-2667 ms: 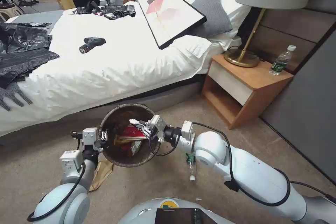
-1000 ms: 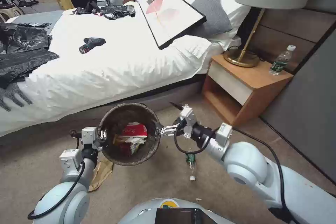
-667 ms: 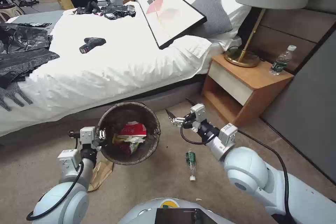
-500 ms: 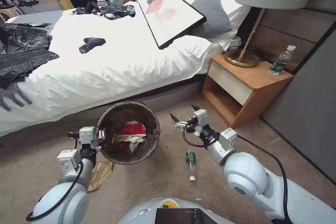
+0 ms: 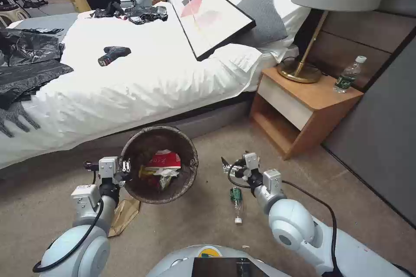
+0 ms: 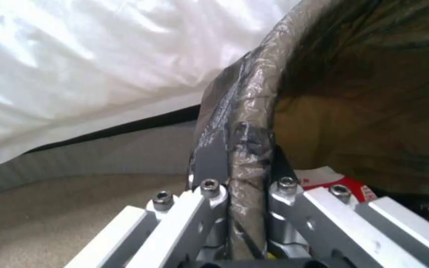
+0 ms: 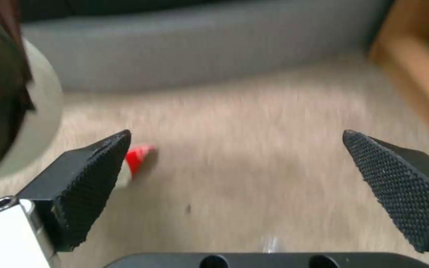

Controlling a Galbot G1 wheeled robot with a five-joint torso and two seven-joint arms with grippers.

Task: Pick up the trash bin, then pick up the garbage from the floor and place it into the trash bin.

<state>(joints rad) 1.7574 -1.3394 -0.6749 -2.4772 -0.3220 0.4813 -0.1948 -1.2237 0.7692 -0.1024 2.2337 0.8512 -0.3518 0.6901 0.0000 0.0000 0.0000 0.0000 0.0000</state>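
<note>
My right gripper (image 5: 226,168), jaws wide and empty, has left the brown-lined white plastic bin (image 5: 159,164) my left gripper (image 5: 125,168) clamps, nearing the small green-labelled plastic bottle (image 5: 235,197)

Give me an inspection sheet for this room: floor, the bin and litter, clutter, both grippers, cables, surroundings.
Surface: beige carpet floor, litter on it.
Job's things: trash bin held off the floor, wrappers and tissue inside; small bottle lying on the carpet; brown paper bag under the bin's near edge; red scrap on the carpet.
Clutter: drill, framed picture and black bags on the bed.
Grippers: left gripper clamped on the bin's lined rim; right gripper open and empty above the carpet beside the bottle.
Cables: black cable loops along both arms, none snagged.
Surroundings: bed, nightstand with lamp and water bottle.
</note>
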